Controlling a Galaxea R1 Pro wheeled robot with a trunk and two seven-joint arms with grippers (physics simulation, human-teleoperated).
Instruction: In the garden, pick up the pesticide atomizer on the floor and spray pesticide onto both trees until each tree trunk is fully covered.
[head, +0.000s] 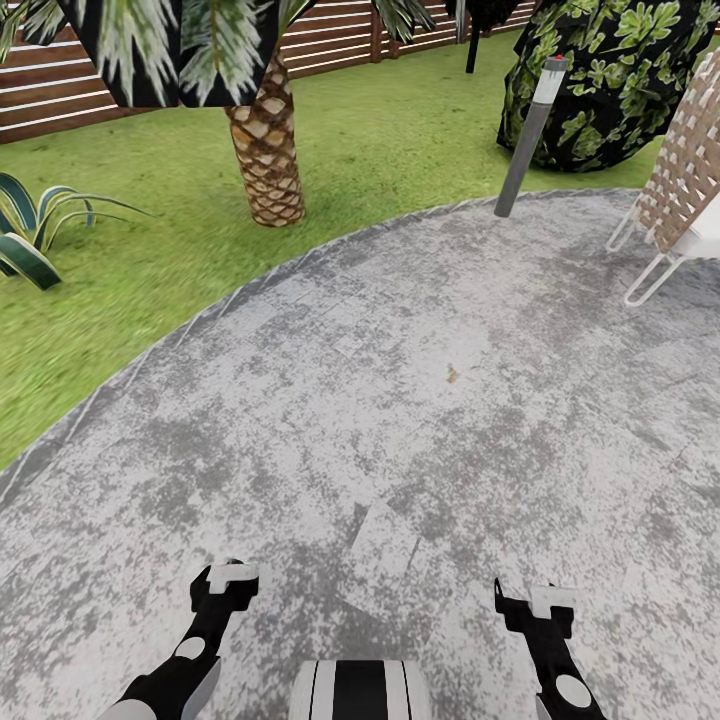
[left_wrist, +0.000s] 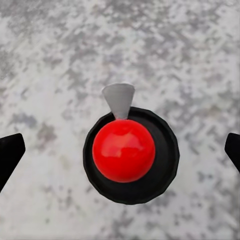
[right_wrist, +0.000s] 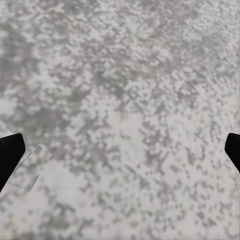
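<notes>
Directly under the left gripper (left_wrist: 120, 150), seen from the left wrist, stands the pesticide atomizer (left_wrist: 131, 155) — a round dark body with a glossy red top and a small grey nozzle poking out from beside the ball. It sits upright on the grey mottled floor (left_wrist: 190, 60), between the two dark fingertips (left_wrist: 10, 152), which stand wide apart at the edges of the picture and touch nothing. So the left gripper is spread open above the bottle, not holding it.

From the right wrist, the right gripper (right_wrist: 120, 150) also has its fingertips (right_wrist: 10, 152) far apart, open over bare concrete, with a pale, lighter patch of paving close to one fingertip.

In the head view both arms reach forward low over the paving, the left gripper (head: 228, 578) and the right gripper (head: 540, 598) well apart from each other. Beyond the curved edge of the floor lies the lawn (head: 380, 150), with a short palm (head: 265, 150), a spiky plant (head: 40, 230), a dark leafy bush (head: 610, 80), a grey lamp post (head: 530, 130) at the paving's edge, and a woven chair (head: 685, 170) on wire legs. A slatted brown fence (head: 340, 35) closes the back.
</notes>
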